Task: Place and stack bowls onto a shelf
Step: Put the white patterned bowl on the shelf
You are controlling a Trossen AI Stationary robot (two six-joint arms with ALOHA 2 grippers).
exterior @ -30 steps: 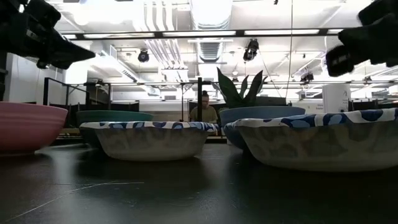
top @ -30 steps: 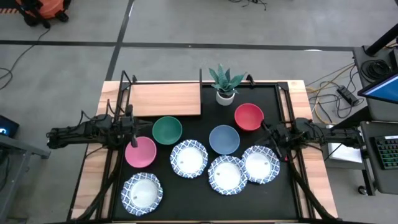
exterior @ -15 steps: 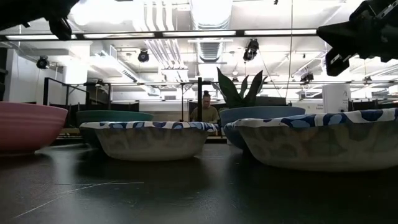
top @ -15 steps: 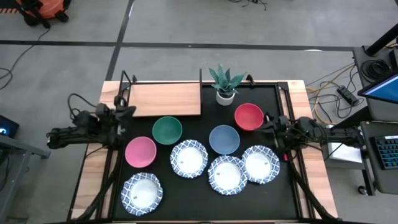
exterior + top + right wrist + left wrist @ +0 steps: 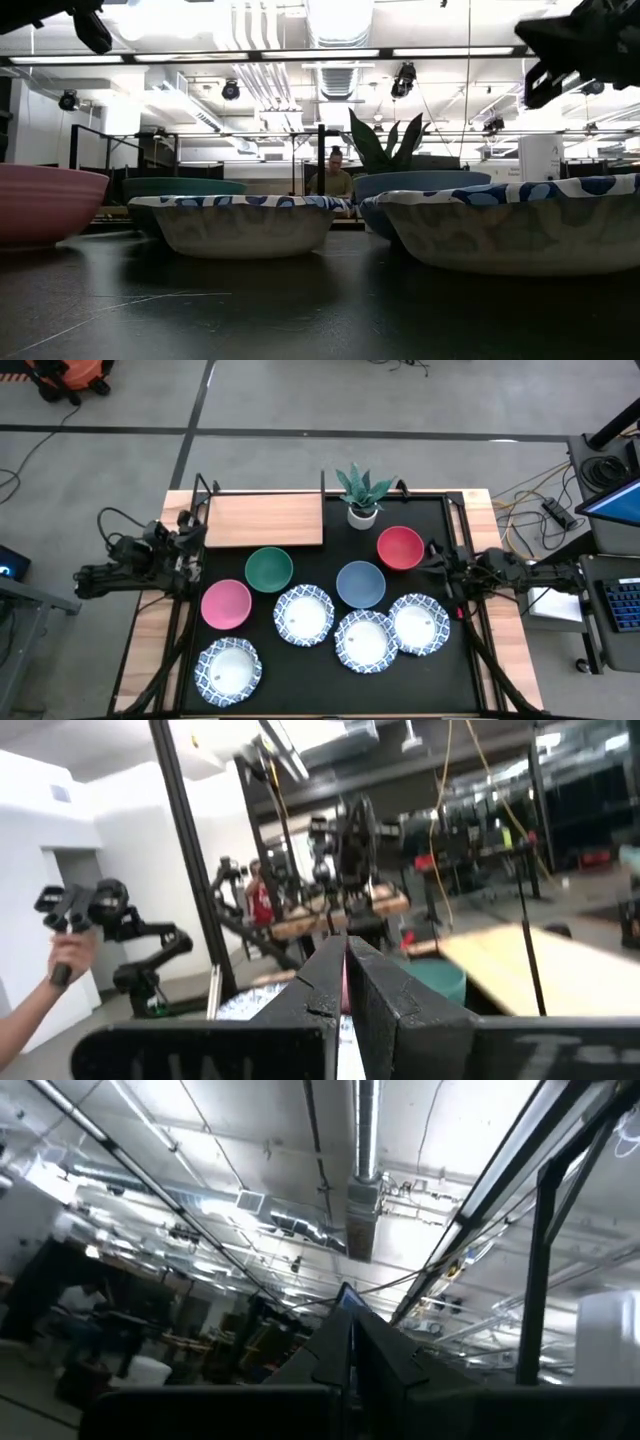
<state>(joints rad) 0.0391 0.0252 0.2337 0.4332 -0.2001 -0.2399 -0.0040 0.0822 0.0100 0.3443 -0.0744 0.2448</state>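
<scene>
Here, both grippers closed, empty.

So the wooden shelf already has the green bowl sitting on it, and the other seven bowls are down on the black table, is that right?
Not quite. In the high view the shelf holds nothing; the green bowl sits on the black table just in front of it, as the other seven bowls do. So all eight bowls are on the table and none is on the shelf yet.
</scene>
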